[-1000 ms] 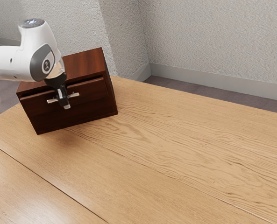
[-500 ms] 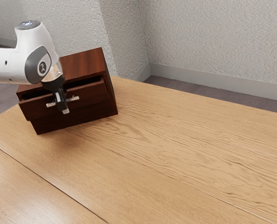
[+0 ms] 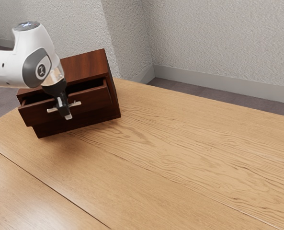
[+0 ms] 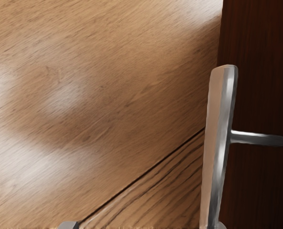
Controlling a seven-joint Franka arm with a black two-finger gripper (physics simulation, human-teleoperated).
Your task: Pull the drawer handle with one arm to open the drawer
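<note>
Drawer (image 3: 84,96) partly out of cabinet (image 3: 86,64), jaws open, one finger hooked behind its handle (image 3: 76,103)

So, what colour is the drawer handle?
Silver metal; the wrist view shows the drawer handle best.

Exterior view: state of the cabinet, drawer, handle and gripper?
cabinet: upright on the table.
drawer: partly open, front standing out from the cabinet, dark gap above it.
handle: touched from behind by one finger near its middle.
gripper: open, one finger behind the handle.
</note>
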